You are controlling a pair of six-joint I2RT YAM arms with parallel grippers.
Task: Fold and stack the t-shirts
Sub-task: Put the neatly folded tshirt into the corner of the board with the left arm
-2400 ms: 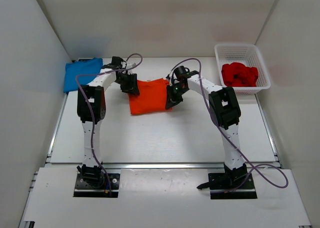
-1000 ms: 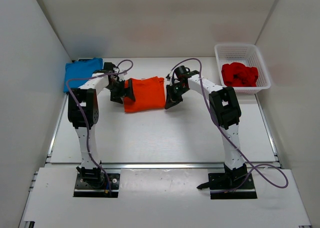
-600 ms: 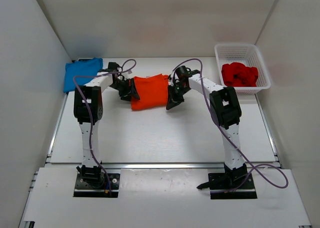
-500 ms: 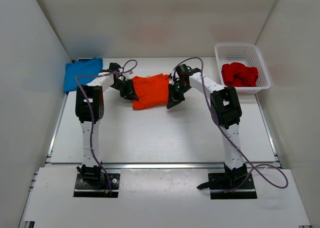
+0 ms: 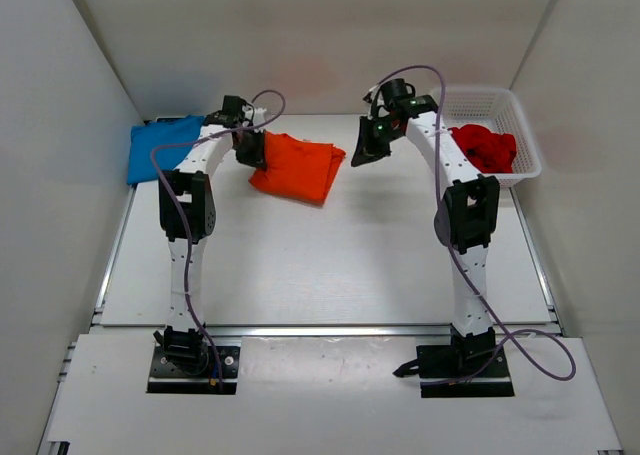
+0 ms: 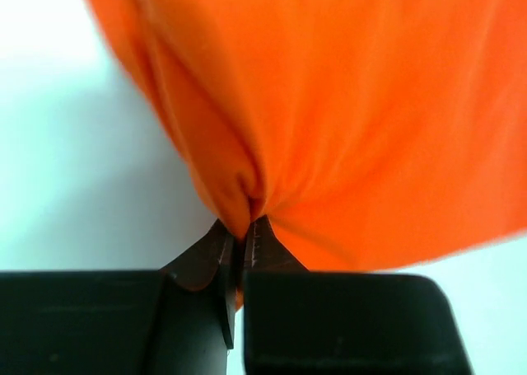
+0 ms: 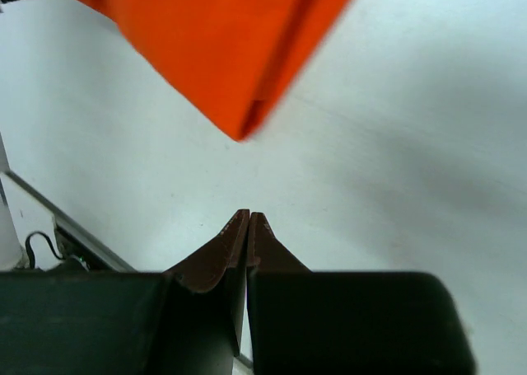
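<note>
The folded orange t-shirt (image 5: 297, 167) hangs tilted above the table's back middle, filling the left wrist view (image 6: 346, 103). My left gripper (image 5: 252, 150) is shut on its left edge, the cloth pinched between the fingertips (image 6: 247, 227). My right gripper (image 5: 368, 150) is shut and empty, raised to the right of the shirt and apart from it; its view shows the orange t-shirt's corner (image 7: 222, 53) ahead. The blue t-shirt (image 5: 160, 145) lies folded at the back left. The deep red t-shirt (image 5: 482, 147) sits crumpled in the basket.
A white lattice basket (image 5: 495, 103) stands at the back right corner. White walls close in the table on three sides. A metal rail (image 5: 330, 329) runs along the near edge of the table.
My left gripper has shut on the orange shirt's edge and lifted it back and leftward. My right gripper has let go, risen and moved back right, away from the shirt.
</note>
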